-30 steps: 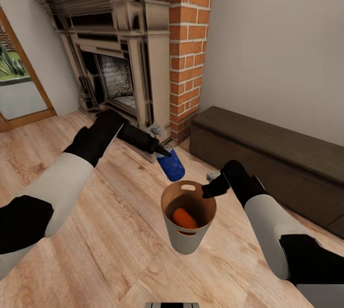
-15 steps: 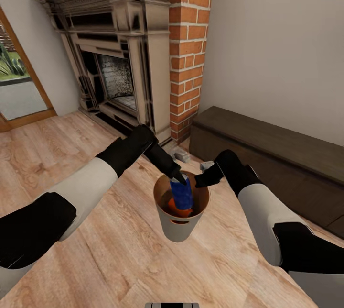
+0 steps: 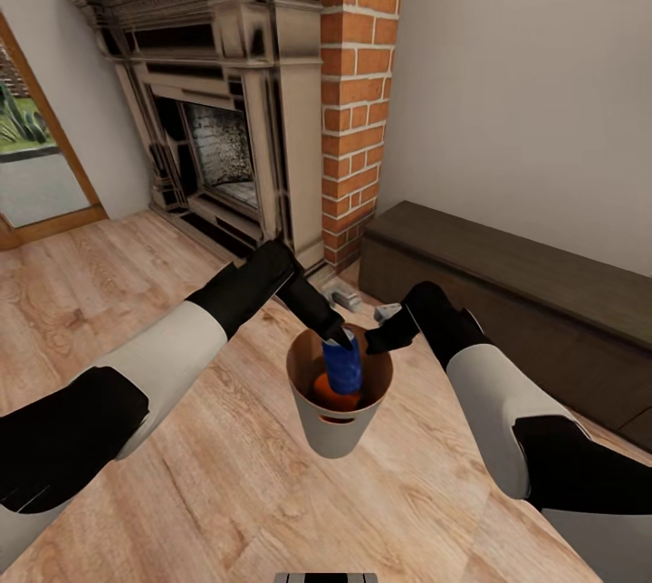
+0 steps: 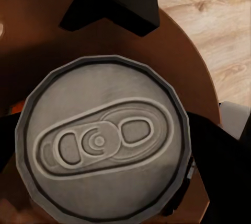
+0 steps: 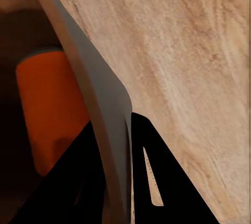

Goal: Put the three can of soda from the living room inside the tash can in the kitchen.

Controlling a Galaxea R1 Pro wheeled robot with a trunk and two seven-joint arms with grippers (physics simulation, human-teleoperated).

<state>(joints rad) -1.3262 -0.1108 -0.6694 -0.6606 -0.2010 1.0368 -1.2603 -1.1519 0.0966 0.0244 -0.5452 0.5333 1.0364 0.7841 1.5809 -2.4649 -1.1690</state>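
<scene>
The grey pail (image 3: 337,427) hangs above the wood floor, and my right gripper (image 3: 374,340) is shut on its far rim. In the right wrist view the fingers (image 5: 157,182) pinch the pail's wall (image 5: 89,78) from both sides. The blue can (image 3: 344,367) stands upright inside the pail with its top at rim height, and my left gripper (image 3: 339,339) is shut on its upper end. Its grey lid (image 4: 102,140) faces the left wrist camera, with the pail's brown inside (image 4: 183,62) behind it. One orange can (image 3: 324,391) (image 5: 47,114) lies at the pail's bottom.
The fireplace (image 3: 217,139) and red brick chimney (image 3: 358,103) stand straight ahead. A dark low bench (image 3: 516,293) runs along the right wall. A glass door (image 3: 27,157) is at far left.
My left gripper carried the blue can from beside the pail over its rim and down inside. The right gripper shifted the pail slightly left.
</scene>
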